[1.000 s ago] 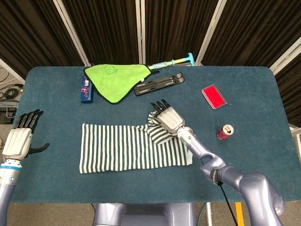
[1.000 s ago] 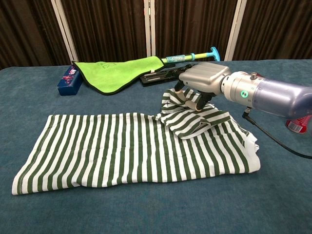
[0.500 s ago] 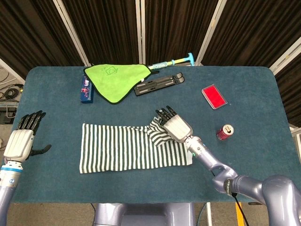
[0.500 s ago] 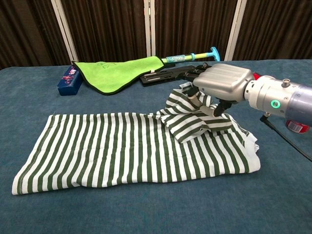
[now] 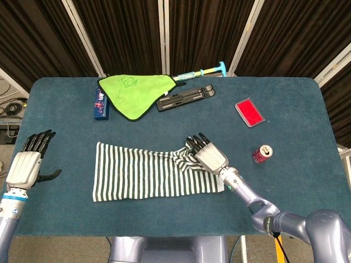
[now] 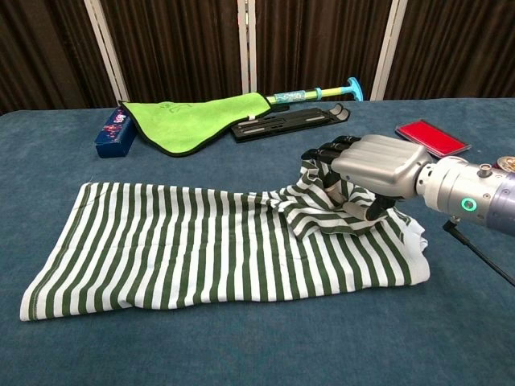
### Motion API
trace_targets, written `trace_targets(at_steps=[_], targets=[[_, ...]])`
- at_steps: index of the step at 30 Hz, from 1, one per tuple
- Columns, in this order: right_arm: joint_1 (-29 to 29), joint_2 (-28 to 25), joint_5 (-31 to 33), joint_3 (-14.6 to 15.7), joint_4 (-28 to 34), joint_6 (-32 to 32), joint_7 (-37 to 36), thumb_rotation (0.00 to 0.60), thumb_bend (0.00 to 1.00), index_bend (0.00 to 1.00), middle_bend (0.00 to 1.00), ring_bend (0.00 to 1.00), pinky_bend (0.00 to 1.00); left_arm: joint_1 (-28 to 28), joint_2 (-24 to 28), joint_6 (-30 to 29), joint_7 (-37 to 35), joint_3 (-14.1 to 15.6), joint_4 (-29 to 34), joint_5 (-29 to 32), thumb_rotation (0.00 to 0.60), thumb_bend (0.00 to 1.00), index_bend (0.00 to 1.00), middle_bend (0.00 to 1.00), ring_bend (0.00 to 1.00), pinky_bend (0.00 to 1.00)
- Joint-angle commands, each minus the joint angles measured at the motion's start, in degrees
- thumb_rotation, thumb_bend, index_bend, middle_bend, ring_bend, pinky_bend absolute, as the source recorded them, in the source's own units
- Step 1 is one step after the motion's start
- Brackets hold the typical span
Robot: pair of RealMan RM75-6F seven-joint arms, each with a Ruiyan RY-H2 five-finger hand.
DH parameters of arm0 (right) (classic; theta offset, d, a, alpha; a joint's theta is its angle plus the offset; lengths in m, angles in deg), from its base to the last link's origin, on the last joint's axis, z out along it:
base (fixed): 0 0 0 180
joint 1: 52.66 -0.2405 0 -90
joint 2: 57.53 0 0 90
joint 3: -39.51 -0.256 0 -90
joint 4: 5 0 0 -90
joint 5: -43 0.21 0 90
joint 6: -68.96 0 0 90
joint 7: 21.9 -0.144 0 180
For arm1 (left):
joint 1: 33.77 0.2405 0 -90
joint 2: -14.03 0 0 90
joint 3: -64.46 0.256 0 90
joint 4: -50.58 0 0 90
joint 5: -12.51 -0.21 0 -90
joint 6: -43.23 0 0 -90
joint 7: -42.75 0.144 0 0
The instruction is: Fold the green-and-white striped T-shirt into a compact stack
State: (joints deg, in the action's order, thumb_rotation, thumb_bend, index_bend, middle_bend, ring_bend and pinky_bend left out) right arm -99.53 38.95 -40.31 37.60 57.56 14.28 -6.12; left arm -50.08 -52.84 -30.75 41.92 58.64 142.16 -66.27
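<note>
Over the last second the right hand (image 6: 372, 173) has dropped slightly toward the table and slid back toward the robot, carrying the sleeve it holds over the body of the striped T-shirt (image 5: 140, 172); a second ago that bunch of cloth already lay low, and now it is still gathered in the hand at the shirt's right end. That suggests the sleeve fold is still being laid, with the long folds across the body not yet made. The right hand's fingers are curled around the gathered sleeve in the chest view, so it seems to have hold of the cloth, though how firmly the fingertips pinch it is hard to tell because the hand's back hides them. The left hand (image 5: 26, 164) hovers over the table's left edge (image 5: 33, 109), fingers spread and holding nothing. The shirt lies lengthwise across the near middle of the table, mostly flat, one layer bunched at the right. Counted: one shirt, one lime-green cloth (image 5: 134, 90) at the back, one blue box (image 5: 100, 104) beside it, one black folding stand (image 5: 185, 97), one teal-handled tool (image 5: 205, 71) behind the stand, one red case (image 5: 249, 112), one red can (image 5: 262, 154) near the right side.
</note>
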Motion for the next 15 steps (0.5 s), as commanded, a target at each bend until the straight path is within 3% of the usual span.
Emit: trace_targets(at_steps=[1,5,8,15], targets=[[0.5,-0.8,0.0,-0.1,2.0,-0.2,0.2,0.600,0.34,0.39,0.00,0.00,0.00,0.0,0.0,0.1,-0.1,0.0,0.0,0.0,0.600,0.20,0.00,0.00,0.00,0.00],[1.1,-1.7,0.0,-0.6,4.3,-1.3,1.8,0.600,0.32,0.12,0.00,0.00,0.00,-0.1,0.1,0.2,-0.2,0.0,0.0,0.0,0.600,0.20,0.00,0.00,0.00,0.00],[1.7,-2.7,0.4,-1.0,6.4,-2.1,2.6,0.600,0.32,0.02,0.00,0.00,0.00,0.0,0.1,0.1,-0.4,0.0,0.0,-0.1,0.600,0.20,0.00,0.00,0.00,0.00],[2.7,-6.0,0.1,-1.4,11.8,-3.2,2.6,0.600,0.34,0.00,0.00,0.00,0.00,0.1,0.4,-0.2,-0.7,0.1,0.4,-0.5,0.600,0.20,0.00,0.00,0.00,0.00]])
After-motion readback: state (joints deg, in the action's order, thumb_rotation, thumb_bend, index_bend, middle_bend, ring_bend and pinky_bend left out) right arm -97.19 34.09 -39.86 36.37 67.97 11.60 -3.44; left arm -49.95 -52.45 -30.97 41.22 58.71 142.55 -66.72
